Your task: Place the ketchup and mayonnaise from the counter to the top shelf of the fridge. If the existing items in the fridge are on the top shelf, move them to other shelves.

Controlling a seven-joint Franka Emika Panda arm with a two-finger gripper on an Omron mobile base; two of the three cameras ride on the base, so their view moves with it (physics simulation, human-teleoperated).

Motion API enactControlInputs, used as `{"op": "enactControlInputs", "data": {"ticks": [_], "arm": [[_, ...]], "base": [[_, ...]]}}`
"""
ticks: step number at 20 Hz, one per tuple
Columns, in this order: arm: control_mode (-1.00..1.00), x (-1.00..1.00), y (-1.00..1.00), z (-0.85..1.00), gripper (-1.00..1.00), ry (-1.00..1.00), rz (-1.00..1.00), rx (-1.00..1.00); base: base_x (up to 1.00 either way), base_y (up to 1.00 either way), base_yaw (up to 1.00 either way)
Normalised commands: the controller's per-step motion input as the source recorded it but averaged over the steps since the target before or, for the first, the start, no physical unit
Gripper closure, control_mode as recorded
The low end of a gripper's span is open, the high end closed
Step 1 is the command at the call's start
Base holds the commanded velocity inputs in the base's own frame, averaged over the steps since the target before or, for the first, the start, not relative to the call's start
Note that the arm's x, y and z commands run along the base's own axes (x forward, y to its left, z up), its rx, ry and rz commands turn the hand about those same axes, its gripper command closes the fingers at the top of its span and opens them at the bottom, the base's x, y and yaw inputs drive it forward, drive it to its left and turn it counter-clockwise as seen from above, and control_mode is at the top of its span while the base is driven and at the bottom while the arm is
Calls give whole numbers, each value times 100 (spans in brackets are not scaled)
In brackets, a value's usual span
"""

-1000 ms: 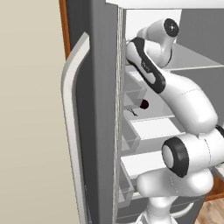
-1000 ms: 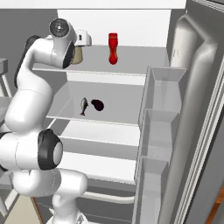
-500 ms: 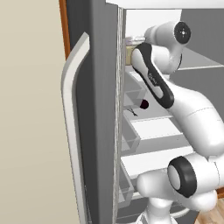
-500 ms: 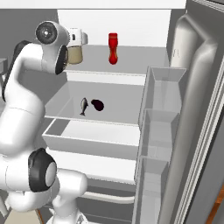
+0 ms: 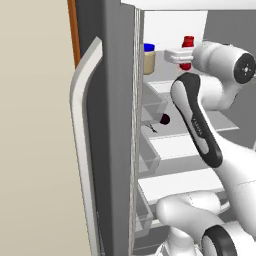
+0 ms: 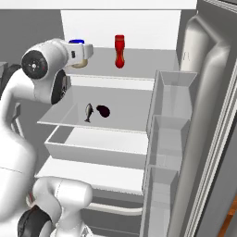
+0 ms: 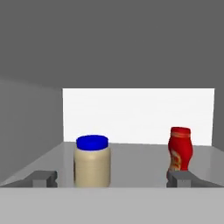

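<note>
The mayonnaise (image 7: 92, 162), a cream jar with a blue lid, stands upright on the fridge's top shelf (image 7: 140, 159). To its right on the same shelf is the red ketchup (image 7: 180, 154) bottle, also upright. My gripper (image 7: 111, 179) is open in front of the shelf edge, a little short of both, with nothing between its fingers. In the right base view the hand covers most of the mayonnaise (image 6: 76, 41), and the ketchup (image 6: 120, 51) stands free to its right. The left base view shows the mayonnaise (image 5: 148, 57) and the ketchup's cap (image 5: 188, 42).
A small fish (image 6: 88, 112) and a dark purple item (image 6: 103, 110) lie on the middle shelf. Below it is a drawer (image 6: 92, 148). Door bins (image 6: 169, 115) line the open right door. The left door (image 5: 110, 125) stands close beside the arm.
The hand has drawn back from the top shelf. The jar and bottle have stayed where they stood.
</note>
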Motion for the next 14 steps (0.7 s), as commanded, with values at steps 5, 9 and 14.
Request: {"op": "enactControlInputs", "data": {"ticks": [5,9,14], "arm": [[-100,-100,-47,0,-100,-5,-1,0],[-100,-100,-32,-8,-100,0,0,-3],[-100,-100,-19,-16,-100,-1,0,-7]], "base": [[0,0,0],[0,0,0],[0,0,0]]}}
